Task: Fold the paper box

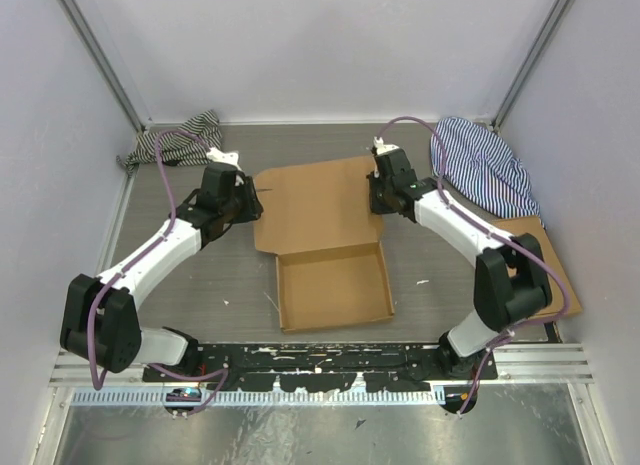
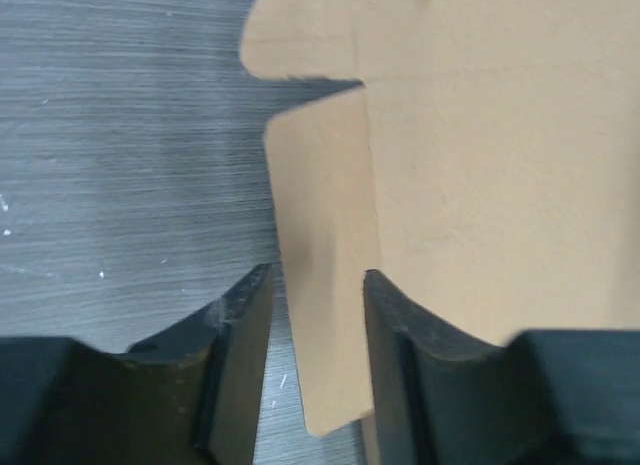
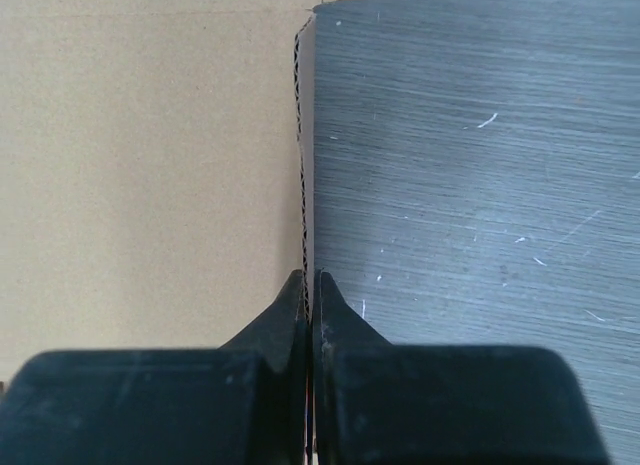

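The paper box [image 1: 315,210] is brown corrugated cardboard in the middle of the table. Its shallow tray part [image 1: 333,285] is nearest the arms and its lid panel is held up off the table behind it. My left gripper [image 1: 250,200] is at the lid's left edge. In the left wrist view it [image 2: 318,315] is open, with the lid's narrow side flap [image 2: 325,225] between the fingers [image 2: 240,355] and a gap on the left. My right gripper [image 1: 378,197] is at the lid's right edge. In the right wrist view it [image 3: 309,285] is shut on the box's corrugated edge [image 3: 150,165].
A striped cloth [image 1: 175,145] lies at the back left and another [image 1: 485,165] at the back right. A smooth flat cardboard rectangle [image 1: 558,275] lies at the right under the right arm. Walls close in the table on three sides.
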`<act>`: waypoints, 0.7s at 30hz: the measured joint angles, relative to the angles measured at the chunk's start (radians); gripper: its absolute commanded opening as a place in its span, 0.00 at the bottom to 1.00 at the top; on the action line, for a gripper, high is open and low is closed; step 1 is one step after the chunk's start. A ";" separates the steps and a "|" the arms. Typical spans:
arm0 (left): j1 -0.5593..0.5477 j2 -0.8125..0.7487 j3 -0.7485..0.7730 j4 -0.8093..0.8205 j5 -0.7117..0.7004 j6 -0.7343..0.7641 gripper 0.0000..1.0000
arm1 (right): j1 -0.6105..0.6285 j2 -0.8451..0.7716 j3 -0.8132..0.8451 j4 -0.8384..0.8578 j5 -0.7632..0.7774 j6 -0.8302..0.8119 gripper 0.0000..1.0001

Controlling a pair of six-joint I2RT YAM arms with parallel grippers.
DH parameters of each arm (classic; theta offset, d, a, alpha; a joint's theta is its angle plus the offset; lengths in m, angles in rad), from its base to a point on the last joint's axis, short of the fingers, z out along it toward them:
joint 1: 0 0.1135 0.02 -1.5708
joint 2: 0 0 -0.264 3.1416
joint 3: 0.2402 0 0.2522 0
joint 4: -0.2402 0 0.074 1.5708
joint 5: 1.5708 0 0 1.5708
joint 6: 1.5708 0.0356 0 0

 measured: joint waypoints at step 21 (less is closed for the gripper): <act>0.003 -0.095 0.037 0.066 0.041 -0.017 0.59 | 0.002 -0.455 -0.235 0.130 -0.017 -0.064 0.01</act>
